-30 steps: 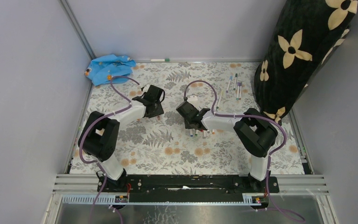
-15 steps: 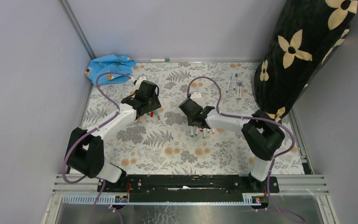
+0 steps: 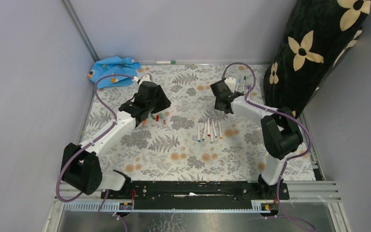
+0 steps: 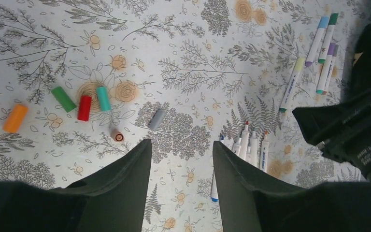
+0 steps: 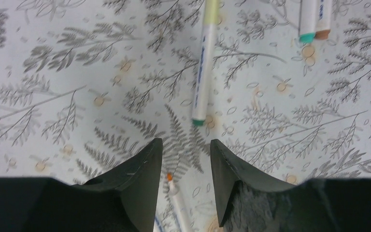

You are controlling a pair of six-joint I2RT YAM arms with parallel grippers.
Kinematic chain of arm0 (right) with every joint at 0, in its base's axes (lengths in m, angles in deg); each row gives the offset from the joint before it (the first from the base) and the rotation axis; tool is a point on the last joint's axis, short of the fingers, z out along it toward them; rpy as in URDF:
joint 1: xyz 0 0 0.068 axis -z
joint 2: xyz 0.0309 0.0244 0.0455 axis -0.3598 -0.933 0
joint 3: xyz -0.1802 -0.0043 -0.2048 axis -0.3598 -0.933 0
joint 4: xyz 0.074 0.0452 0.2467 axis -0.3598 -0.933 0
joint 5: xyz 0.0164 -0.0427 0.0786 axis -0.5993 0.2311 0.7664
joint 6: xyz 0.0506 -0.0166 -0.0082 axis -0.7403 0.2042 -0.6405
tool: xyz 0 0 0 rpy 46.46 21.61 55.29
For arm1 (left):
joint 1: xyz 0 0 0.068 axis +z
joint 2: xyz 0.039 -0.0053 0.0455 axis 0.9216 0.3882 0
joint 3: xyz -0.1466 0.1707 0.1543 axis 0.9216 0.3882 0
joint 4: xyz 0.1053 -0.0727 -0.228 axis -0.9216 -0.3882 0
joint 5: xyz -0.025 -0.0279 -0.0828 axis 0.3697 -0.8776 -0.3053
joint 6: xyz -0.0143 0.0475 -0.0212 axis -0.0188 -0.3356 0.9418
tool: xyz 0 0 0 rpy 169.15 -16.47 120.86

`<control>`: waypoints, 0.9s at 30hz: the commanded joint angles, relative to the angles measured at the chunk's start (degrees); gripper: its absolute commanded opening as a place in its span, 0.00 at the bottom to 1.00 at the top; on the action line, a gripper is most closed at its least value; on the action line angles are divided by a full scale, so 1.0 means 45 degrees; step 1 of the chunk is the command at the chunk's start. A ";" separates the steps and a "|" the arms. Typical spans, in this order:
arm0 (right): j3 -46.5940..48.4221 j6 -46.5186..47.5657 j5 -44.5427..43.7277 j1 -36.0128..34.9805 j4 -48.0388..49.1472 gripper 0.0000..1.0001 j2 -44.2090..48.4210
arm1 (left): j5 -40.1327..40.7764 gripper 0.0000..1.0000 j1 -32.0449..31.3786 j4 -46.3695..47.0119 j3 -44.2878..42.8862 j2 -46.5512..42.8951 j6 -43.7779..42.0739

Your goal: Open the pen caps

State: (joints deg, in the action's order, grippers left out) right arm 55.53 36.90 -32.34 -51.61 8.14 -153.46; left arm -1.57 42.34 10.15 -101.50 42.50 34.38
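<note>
Right gripper (image 5: 186, 145) hangs nose-down over the table (image 3: 174, 154) with its jaws spread and nothing between them. It is lined up so that a pen with a pale yellow cap (image 5: 204, 63) lies straight ahead at its 12 o'clock, apart from the fingertips and with the cap end pointing away. That placement reads as the setup for picking up the next pen to open.

Seen from above, the other capped pens (image 3: 244, 89) wait in a small group at the table's 1 o'clock, just beyond this gripper, so the unfinished work sits on the right arm's side.

Across the table, the left gripper (image 4: 181, 145) is likewise wide open and empty. It hovers above the loose caps (image 4: 84, 107), which are orange, green, red, teal and grey and lie scattered at the table's 9 o'clock. These look like a drop pile kept apart from the pens so nothing gets mixed up.

Between the two arms, near the centre, the opened pens (image 3: 208, 129) lie side by side in a neat row with their tips bare. I judge the job a good part done. A blue cloth (image 3: 112, 69) sits bunched at 11 o'clock, out of the way.
</note>
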 commanded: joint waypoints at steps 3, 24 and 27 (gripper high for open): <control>0.1591 0.0553 -0.0066 0.0914 -0.0253 0.48 -0.1202 | -0.0839 0.56 -0.0109 0.1217 0.0207 -0.0146 0.0257; 0.3084 -0.0002 0.1420 0.2000 -0.0923 0.48 -0.3871 | -0.1108 0.57 -0.0116 0.1860 0.0757 -0.0154 0.0474; 0.2395 -0.0206 0.1637 0.1998 -0.0689 0.46 -0.3748 | -0.1127 0.57 -0.0124 0.1860 0.0846 -0.0259 0.0494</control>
State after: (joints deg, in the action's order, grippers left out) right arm 70.07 37.76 -27.22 -42.78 5.23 -170.95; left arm -6.16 42.08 15.00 -98.66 42.34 36.26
